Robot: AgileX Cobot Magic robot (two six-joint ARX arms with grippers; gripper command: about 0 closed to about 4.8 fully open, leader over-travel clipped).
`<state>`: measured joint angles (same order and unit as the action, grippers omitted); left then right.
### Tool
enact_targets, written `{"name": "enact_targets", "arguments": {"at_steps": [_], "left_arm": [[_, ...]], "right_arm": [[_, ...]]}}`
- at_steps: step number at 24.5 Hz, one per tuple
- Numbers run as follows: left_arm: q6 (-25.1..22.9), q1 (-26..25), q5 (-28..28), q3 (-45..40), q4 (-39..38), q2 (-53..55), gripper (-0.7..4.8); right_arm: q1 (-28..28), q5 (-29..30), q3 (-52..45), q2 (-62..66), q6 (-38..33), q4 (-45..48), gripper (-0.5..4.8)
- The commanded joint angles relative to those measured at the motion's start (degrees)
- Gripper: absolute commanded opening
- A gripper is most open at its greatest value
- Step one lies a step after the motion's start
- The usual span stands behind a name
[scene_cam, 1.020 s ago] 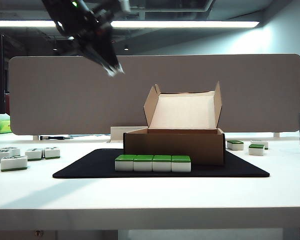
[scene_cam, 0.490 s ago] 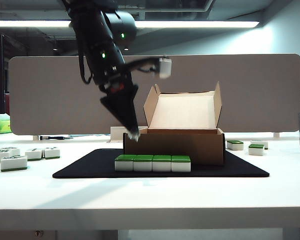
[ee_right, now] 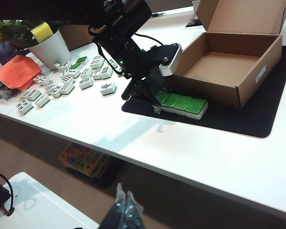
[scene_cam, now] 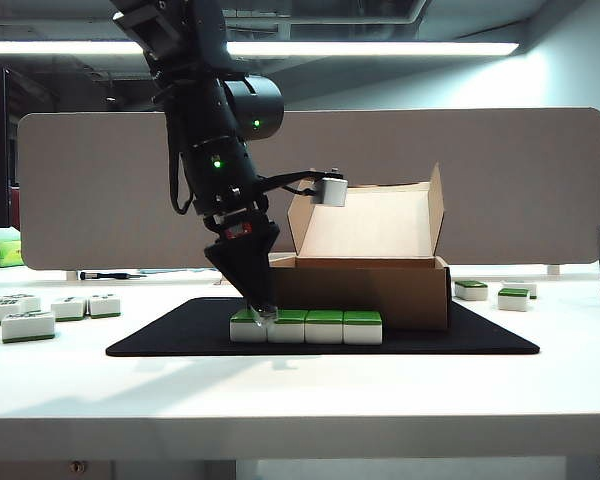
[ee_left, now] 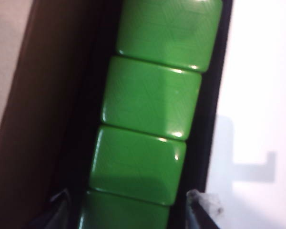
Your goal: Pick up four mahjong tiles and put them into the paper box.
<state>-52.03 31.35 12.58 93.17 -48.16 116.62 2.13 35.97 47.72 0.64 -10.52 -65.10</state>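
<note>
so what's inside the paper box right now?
The paper box is bare inside where the right wrist view shows it. All four green tiles sit in front on the mat. Its near inner corner is hidden.

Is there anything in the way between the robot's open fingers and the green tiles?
No. The left gripper, fingers apart, is right at the left end of the mahjong tiles row, with nothing visible between. The paper box stands open just behind. The right gripper hangs far off.
</note>
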Motion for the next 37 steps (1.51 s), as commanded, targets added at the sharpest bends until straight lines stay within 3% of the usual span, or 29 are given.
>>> {"name": "enact_targets", "arguments": {"at_steps": [1, 18, 21, 25, 33, 37], "left_arm": [[-0.3, 0.4, 0.1, 0.1, 1.8, 0.1, 3.1], [-0.3, 0.4, 0.2, 0.1, 1.1, 2.0, 3.05], [-0.3, 0.4, 0.2, 0.1, 1.6, 2.4, 2.96], [-0.2, 0.4, 0.3, 0.1, 1.6, 2.6, 2.09], [0.4, 0.4, 0.1, 0.2, 1.6, 1.8, 2.05], [0.4, 0.6, 0.2, 1.9, -1.8, 0.6, 2.05]], "right_arm": [[0.0, 0.0, 0.2, -0.7, 0.3, 0.6, -0.01], [0.0, -0.5, 0.2, -0.7, 1.8, 0.6, -0.01], [0.0, -0.5, 0.2, -0.7, 1.8, 0.6, -0.01], [0.0, -0.5, 0.2, -0.7, 1.8, 0.6, -0.01], [0.0, -0.5, 0.2, -0.7, 1.8, 0.6, -0.01], [0.0, -0.5, 0.2, -0.7, 1.8, 0.6, -0.01]]}}
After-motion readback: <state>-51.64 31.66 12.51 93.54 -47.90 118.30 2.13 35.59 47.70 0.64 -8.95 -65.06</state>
